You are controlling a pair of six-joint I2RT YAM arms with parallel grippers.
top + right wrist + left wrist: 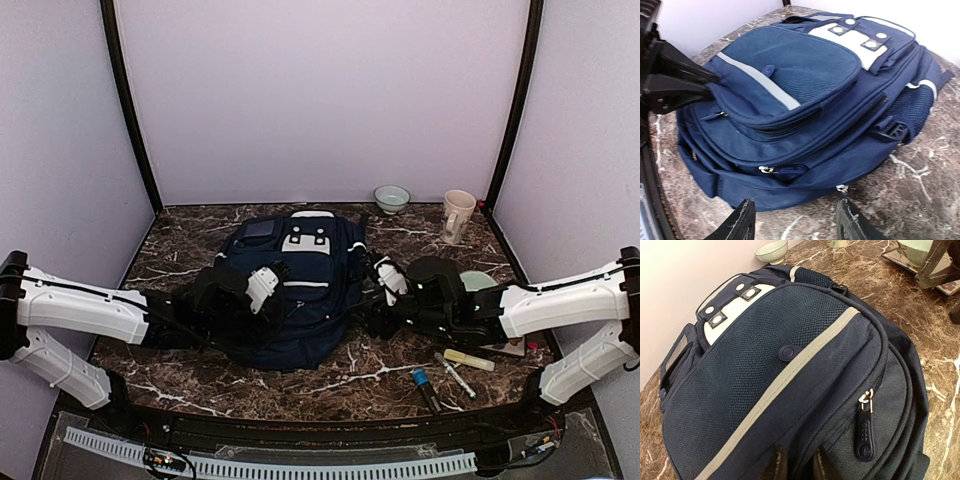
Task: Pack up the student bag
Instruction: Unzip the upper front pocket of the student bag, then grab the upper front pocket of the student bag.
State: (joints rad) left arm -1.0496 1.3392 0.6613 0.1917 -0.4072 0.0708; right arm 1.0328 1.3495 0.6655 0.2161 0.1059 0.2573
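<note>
The backpack (318,300) lies flat in the middle of the table (190,250), its top towards the far edge. The left gripper (797,466) is open narrowly by the fabric at the lower edge of the front pocket (790,65), whose mouth shows as a dark slit along one side. The right gripper (796,220) stands released and empty, just beside the backpack's right side, over bare table. The pens (455,372) wait near the near right corner, so nothing seems packed yet. The gap looks thin: if the fabric stays out of it, the pocket would likely fall shut before anything reaches it. A hard pull could instead drag the whole backpack towards the left edge. Reaching back for the pens, the right arm may knock the green dish (480,281) beside it.
</note>
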